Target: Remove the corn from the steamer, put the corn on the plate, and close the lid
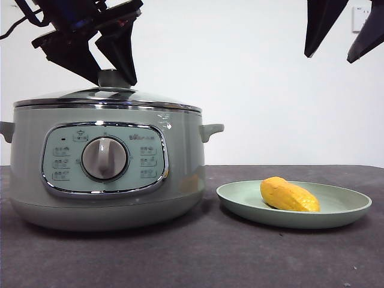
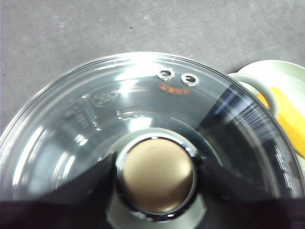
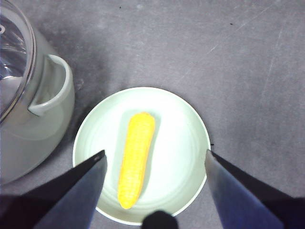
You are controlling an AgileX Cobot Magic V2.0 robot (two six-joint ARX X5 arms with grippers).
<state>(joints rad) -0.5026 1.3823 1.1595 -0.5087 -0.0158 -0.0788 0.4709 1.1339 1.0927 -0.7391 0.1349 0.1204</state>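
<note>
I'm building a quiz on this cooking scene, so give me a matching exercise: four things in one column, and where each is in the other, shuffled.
Things:
1. corn
2. lid
3. left gripper
4. right gripper

Places:
A. resting on the steamer
B. lying on the plate
C. open, high above the plate
D. jaws on either side of the lid's knob

Pairs: 1-B, 2-A, 3-D, 4-C
</note>
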